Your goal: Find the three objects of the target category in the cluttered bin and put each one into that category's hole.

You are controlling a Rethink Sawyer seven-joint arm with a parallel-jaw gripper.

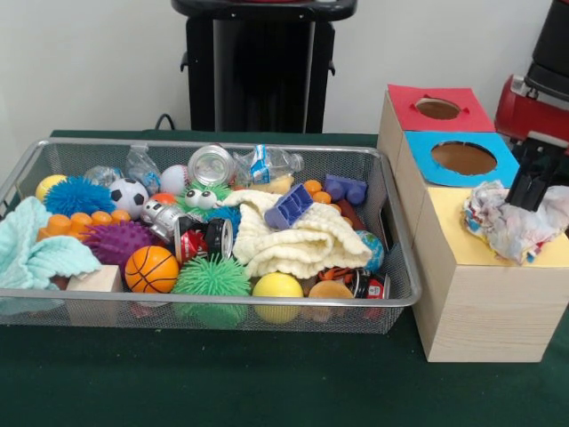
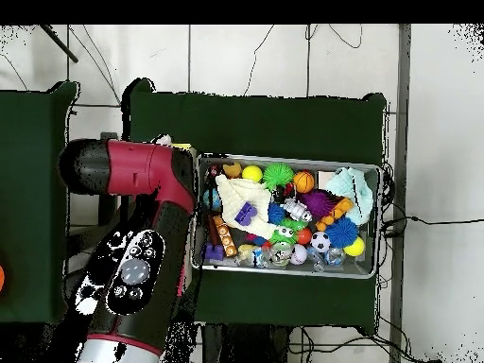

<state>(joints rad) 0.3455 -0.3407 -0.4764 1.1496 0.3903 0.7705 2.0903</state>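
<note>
Green table holds the bin, and the claw grips spotted cloth on the yellow box, not pushed in yet.

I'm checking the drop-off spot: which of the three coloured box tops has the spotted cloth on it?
The yellow-topped box, nearest the camera in the front view. The spotted cloth lies bunched on it under the gripper; the blue top and red top are bare.

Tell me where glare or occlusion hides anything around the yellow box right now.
Front view: even light, no strong glare; the spotted fabric sits bunched on the yellow-topped box, covering its hole, with the pincer on it. Overhead view: the arm hides all the boxes; only the wire bin shows clearly.
</note>
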